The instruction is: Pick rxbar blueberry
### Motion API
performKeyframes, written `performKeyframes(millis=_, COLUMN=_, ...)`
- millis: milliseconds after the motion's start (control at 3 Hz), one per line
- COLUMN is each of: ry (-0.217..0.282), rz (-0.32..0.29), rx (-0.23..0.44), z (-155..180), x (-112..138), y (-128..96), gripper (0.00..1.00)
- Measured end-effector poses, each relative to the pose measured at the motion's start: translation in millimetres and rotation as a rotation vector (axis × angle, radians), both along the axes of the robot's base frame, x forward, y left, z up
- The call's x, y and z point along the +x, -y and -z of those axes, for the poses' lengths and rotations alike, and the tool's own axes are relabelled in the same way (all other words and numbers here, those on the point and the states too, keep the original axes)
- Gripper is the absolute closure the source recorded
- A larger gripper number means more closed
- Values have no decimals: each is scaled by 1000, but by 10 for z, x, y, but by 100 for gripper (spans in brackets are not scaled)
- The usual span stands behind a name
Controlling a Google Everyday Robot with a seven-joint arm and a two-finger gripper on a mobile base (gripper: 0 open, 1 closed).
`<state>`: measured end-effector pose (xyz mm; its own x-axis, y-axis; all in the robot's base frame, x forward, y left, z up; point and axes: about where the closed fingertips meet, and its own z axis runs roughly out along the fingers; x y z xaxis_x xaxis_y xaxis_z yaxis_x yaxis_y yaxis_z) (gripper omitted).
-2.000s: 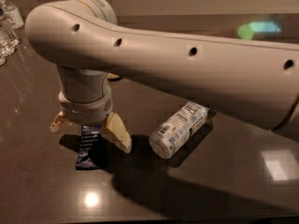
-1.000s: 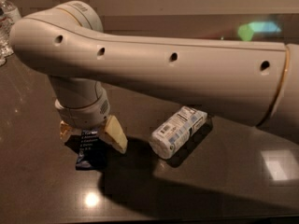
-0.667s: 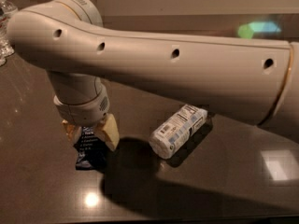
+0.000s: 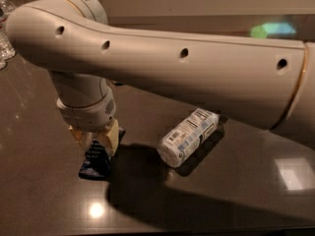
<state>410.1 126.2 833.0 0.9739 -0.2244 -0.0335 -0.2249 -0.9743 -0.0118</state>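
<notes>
My gripper [image 4: 95, 140] hangs low over the left part of the dark table [image 4: 44, 200], fingers clamped on the middle of the blue snack bar [image 4: 96, 163]. Bar lies nearly flat on the tabletop. A labelled bottle [image 4: 189, 136] lies on its side to the right, not touching.

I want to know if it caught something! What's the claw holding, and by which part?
The claw pinches the rxbar blueberry by its middle; the bar rests on the dark table.
</notes>
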Motion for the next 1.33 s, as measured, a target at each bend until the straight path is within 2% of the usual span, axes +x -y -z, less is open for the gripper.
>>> performKeyframes(millis=667, ry=84, rz=110, rx=-14, z=-224, x=368, y=110, gripper=100)
performKeyframes(millis=1333, ry=139, rz=198, rx=-1, z=-627, x=670, y=237, gripper=100)
